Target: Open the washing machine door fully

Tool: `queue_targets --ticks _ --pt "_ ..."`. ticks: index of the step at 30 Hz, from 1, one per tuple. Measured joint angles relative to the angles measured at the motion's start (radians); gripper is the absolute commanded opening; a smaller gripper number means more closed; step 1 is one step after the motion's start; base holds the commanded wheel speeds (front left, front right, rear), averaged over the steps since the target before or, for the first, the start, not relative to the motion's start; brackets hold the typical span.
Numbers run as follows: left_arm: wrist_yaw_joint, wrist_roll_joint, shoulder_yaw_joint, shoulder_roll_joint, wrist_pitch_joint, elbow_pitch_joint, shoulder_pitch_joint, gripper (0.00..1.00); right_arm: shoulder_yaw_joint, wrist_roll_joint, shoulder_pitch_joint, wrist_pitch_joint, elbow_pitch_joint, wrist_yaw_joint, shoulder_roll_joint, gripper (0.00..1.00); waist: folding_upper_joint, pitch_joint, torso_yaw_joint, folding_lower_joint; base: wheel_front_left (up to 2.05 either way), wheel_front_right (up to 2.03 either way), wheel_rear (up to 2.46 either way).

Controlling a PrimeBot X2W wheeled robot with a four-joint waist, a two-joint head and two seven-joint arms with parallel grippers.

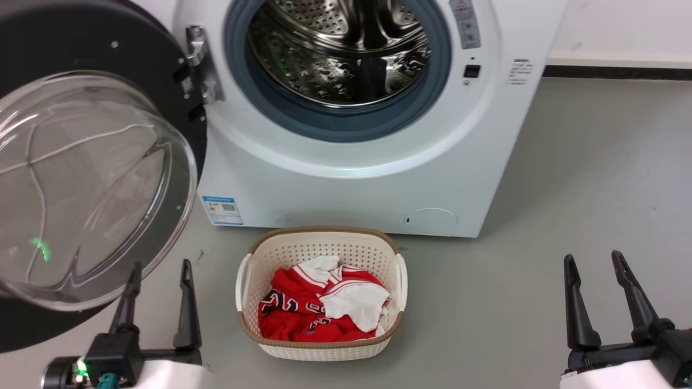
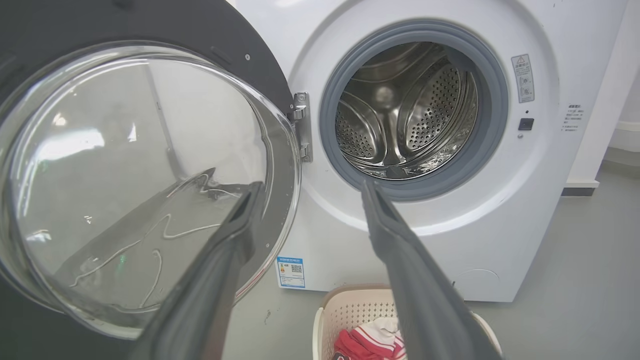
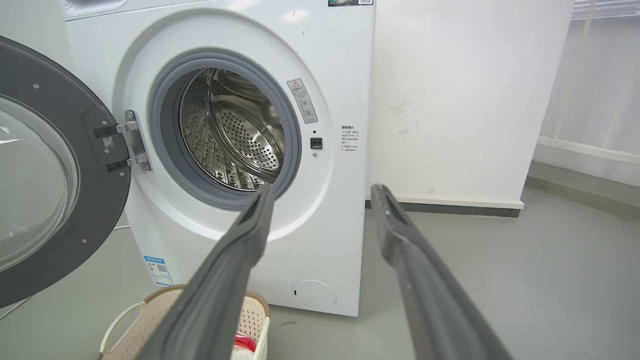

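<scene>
floor (image 1: 594, 189) | 1 washing machine (image 1: 346, 183) | 1 door (image 1: 54, 43) open | 1 basket (image 1: 319, 232) | 2 hands (image 1: 160, 265) (image 1: 592, 255)

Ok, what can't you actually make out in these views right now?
Washing machine door: its left side is cut off by the head view's edge, so its full swing is unclear.
Blue sticker: print too small in every view.
Basket: whatever lies under the red and white clothes is hidden.

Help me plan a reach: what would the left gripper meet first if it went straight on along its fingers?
The left gripper would probably meet the washing machine's white front beside the hinge, though one finger may graze the glass of the washing machine door first; depth is unclear.
</scene>
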Motion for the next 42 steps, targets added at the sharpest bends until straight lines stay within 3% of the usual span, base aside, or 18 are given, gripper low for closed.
queue_targets --ticks 9,19,20,28,42 --pt "0.055 -0.037 -0.055 -0.001 0.000 0.018 0.055 1.00 -0.004 0.002 0.025 0.000 0.000 0.000 0.000 1.00 0.0000 -0.026 -0.078 0.0000 0.00 0.00 0.00" --pt "0.068 -0.032 -0.071 -0.001 0.000 0.041 0.067 1.00 -0.012 0.011 0.054 0.000 0.013 0.000 0.000 1.00 0.0000 -0.038 -0.084 0.0000 0.00 0.00 0.00" --pt "0.069 -0.029 -0.071 -0.001 0.000 0.047 0.067 0.00 -0.010 0.011 0.054 0.000 0.018 0.000 0.000 0.00 0.0000 -0.038 -0.083 0.0000 0.00 0.00 0.00" --pt "0.065 -0.079 -0.069 -0.003 0.021 0.108 0.077 0.00 -0.004 0.062 0.060 0.011 0.067 0.000 0.001 0.00 0.0000 -0.038 -0.084 0.0001 0.00 0.00 0.00" --pt "0.040 -0.378 -0.058 -0.003 0.089 0.136 0.043 0.00 0.007 0.374 0.020 0.068 0.120 0.000 -0.010 0.00 0.0000 -0.036 -0.085 0.0001 0.00 0.00 0.00"
